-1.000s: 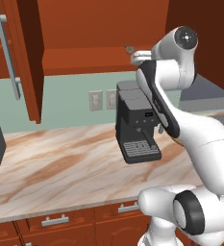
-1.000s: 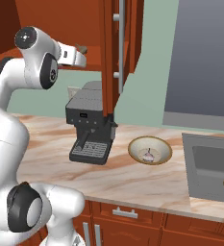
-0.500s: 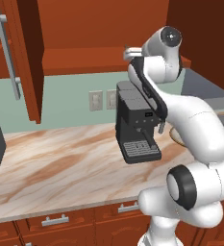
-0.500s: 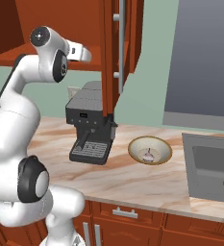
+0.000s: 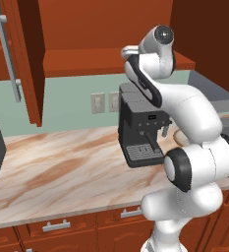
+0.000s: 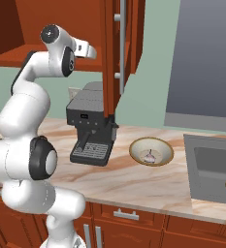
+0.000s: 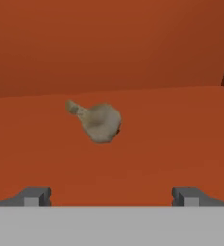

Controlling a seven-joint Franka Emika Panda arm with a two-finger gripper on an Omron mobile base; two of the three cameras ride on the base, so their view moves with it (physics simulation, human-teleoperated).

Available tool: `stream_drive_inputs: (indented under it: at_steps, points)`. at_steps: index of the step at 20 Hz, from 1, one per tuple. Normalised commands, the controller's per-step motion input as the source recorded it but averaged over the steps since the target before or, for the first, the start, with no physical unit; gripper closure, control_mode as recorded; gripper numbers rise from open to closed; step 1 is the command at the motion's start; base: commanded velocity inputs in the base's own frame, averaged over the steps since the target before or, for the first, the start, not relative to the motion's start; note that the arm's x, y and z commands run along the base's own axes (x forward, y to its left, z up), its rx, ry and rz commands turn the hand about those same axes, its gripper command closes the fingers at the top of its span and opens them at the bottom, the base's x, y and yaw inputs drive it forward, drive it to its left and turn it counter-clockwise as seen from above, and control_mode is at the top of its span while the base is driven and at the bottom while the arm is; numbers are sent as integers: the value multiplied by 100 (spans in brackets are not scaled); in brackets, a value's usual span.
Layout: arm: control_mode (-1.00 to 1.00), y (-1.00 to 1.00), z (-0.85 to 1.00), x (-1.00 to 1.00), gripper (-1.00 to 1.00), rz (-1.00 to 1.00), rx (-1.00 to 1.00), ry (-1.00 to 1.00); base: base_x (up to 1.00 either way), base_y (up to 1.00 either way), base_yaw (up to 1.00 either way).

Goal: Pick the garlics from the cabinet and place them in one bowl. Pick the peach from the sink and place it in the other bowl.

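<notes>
While the end effector (image 7: 111, 196) stands open with only its dark tips visible, a dull grey-brown garlic (image 7: 100, 122) with a pointed top lies untouched ahead on the smooth reddish cabinet shelf (image 7: 180, 129).

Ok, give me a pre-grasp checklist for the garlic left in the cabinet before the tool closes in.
1. Tool open: ok, fingertips stand wide apart.
2. Tool empty: ok, nothing between the fingertips.
3. Grey-brown garlic ahead of the tool: ok, it lies on the cabinet shelf, slightly left of centre in the hand view.
4. Garlic between the fingertips: not ok, it lies beyond them.
5. Cabinet door swung open: ok.
6. First garlic already in the bowl: ok, one pale bulb lies in it.
</notes>
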Motion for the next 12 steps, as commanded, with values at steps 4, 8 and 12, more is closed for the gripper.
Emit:
stream_drive_inputs:
  at_steps: [4,8,12]
  points:
    - [-100,1,0,45,-100,0,0,5,0,0,0]
    - [-100,0,4,37,-100,0,0,4,0,0,0]
    - [-100,0,2,27,-100,0,0,0,0,0,0]
